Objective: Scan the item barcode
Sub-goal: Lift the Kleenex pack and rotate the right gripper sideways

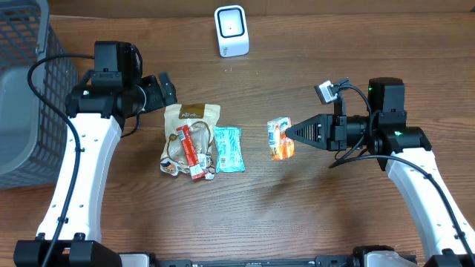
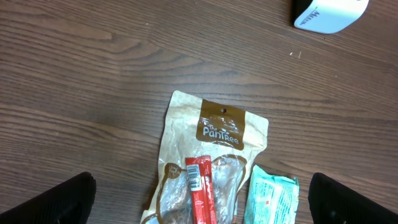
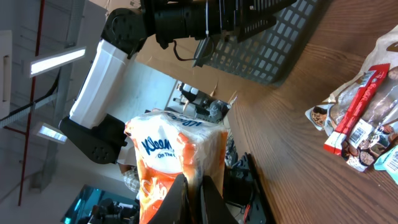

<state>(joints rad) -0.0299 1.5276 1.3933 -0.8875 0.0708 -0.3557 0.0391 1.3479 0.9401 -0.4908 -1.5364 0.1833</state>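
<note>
My right gripper [image 1: 292, 133] is shut on the edge of an orange and white tissue packet [image 1: 280, 139] and holds it off the table, right of centre. In the right wrist view the packet [image 3: 177, 155] stands pinched between the jaws of the gripper [image 3: 194, 190]. The white barcode scanner [image 1: 231, 31] stands at the back centre, also at the top right of the left wrist view [image 2: 329, 14]. My left gripper [image 1: 165, 90] hangs open above the brown pouch [image 2: 214, 149], holding nothing.
A red stick pack [image 1: 191, 152] lies on the brown pouch [image 1: 189, 130], with a teal packet [image 1: 229, 148] beside it. A grey wire basket [image 1: 22, 89] fills the left edge of the table.
</note>
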